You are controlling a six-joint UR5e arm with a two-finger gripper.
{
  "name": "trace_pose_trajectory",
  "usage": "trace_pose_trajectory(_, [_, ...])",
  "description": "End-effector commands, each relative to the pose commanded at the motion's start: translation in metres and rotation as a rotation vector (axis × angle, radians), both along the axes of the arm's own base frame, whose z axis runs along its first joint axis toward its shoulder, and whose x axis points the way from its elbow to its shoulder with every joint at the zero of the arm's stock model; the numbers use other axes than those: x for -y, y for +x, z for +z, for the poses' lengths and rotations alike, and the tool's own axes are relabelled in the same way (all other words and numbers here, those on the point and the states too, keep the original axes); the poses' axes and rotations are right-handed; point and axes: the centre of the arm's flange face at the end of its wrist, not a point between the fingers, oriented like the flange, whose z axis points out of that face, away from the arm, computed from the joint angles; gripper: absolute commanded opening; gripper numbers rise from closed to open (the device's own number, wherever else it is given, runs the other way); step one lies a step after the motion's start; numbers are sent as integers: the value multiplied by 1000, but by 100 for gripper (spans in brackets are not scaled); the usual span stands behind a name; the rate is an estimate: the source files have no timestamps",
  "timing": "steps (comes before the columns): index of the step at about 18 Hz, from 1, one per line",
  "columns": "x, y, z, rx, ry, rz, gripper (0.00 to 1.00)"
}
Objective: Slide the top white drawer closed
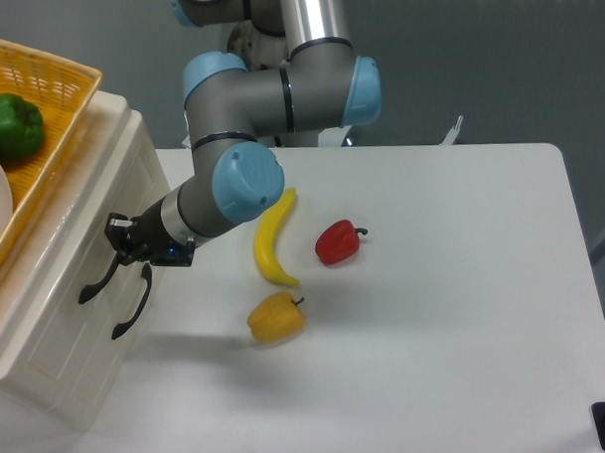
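Observation:
The small white cabinet [66,308] stands at the left edge of the table. Its front carries two curved black handles. The top white drawer [83,241] has the handle [98,282] nearer the cabinet top, and its front panel looks about flush with the cabinet. The lower drawer's handle [133,307] lies just right of it. My gripper [118,237] is at the upper end of the top drawer's handle, touching the drawer front. Its dark fingers look closed together and merge with the handle.
A yellow wicker basket [63,104] with a green pepper [13,125] sits on the cabinet top. A banana [272,237], a red pepper [337,242] and a yellow pepper [276,317] lie on the white table [458,321], right of my forearm.

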Motion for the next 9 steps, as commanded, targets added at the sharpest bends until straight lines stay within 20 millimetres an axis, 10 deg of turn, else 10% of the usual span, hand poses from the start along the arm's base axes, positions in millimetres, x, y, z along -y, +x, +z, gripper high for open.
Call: trace_pose_trajectory(9, [5, -22, -4, -66, -6, 8, 5])
